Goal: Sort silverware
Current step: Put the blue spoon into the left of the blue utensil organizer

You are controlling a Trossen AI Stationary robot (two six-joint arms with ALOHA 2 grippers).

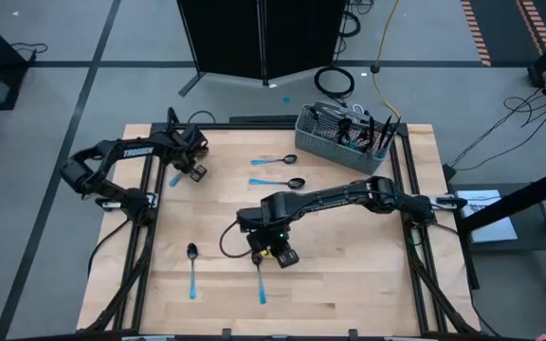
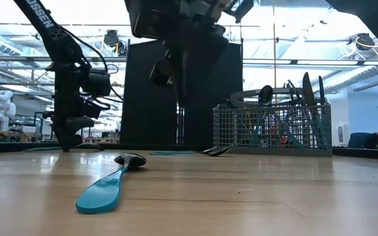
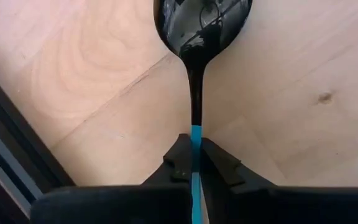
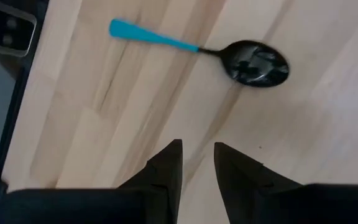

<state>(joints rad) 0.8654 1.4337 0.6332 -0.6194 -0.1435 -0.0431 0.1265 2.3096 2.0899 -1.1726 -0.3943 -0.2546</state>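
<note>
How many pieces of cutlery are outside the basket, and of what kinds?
Spoons lying on the table: 3
Spoon held in the left tool: 1
Spoon under the right arm: 1
Total: 5

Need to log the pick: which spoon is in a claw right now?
The spoon at the table's left edge, pinched by its blue handle in the left claw.

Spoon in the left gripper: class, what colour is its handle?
Bright light blue; the spoon shows best in the left wrist view.
</note>
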